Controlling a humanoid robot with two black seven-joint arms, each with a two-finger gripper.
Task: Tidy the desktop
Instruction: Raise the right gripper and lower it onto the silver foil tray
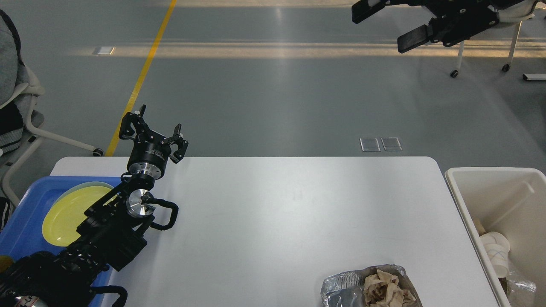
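Note:
The desktop (273,213) is a wide white tabletop with rounded corners. A crumpled foil tray (341,286) holding a wad of brown paper (386,288) sits at its front edge, right of centre. My left gripper (154,128) is open and empty, held above the table's far left edge. My right gripper (381,24) is open and empty, raised high at the top right, far above the table and the bin.
A blue tray (23,228) at the left holds a yellow plate (70,213), partly hidden by my left arm. A cream-white bin (465,209) stands off the table's right edge with paper cups (497,251) and foil inside. Wheeled chairs stand on the floor at far left and top right.

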